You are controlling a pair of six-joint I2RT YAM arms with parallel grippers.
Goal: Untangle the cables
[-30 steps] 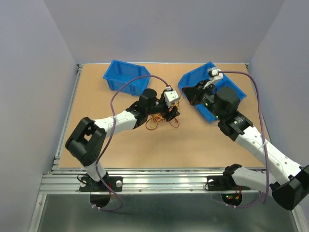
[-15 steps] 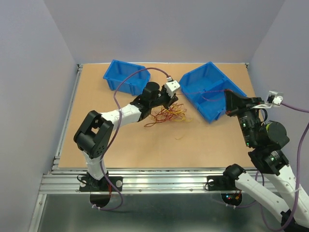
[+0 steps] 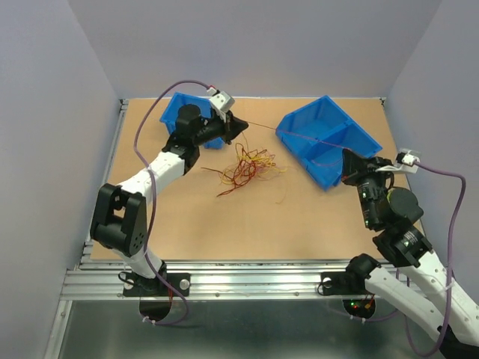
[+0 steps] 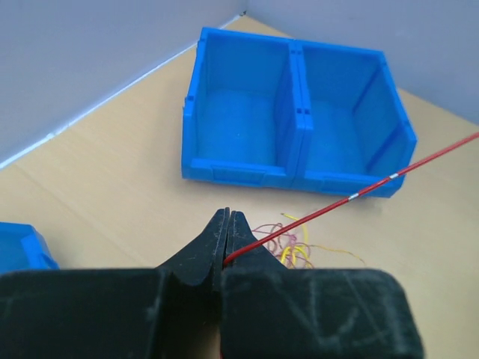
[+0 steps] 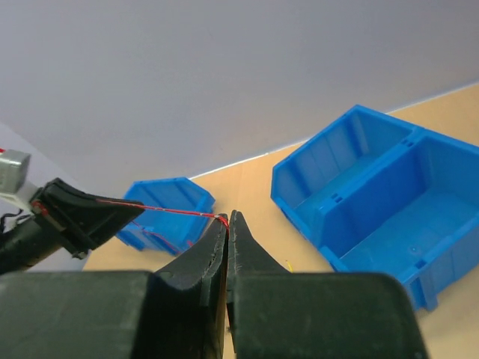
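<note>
The cables (image 3: 245, 168) lie as a loose tangle of yellow, orange and dark red loops on the brown tabletop, also visible in the left wrist view as a tangle (image 4: 293, 243). One red cable (image 3: 262, 127) stretches taut above the table between both grippers. My left gripper (image 3: 239, 126) is shut on one end of the red cable (image 4: 352, 196), next to the small blue bin. My right gripper (image 3: 346, 157) is shut on the other end of the red cable (image 5: 172, 212), in front of the two-compartment bin.
A small blue bin (image 3: 187, 116) stands at the back left. A larger two-compartment blue bin (image 3: 329, 138) stands at the back right, under the taut cable. Grey walls enclose the table (image 3: 224, 224) on three sides.
The left gripper has shut on a red cable and swung back-left toward the small bin. The right arm pulled away from the large bin. The tangle has spread out.
</note>
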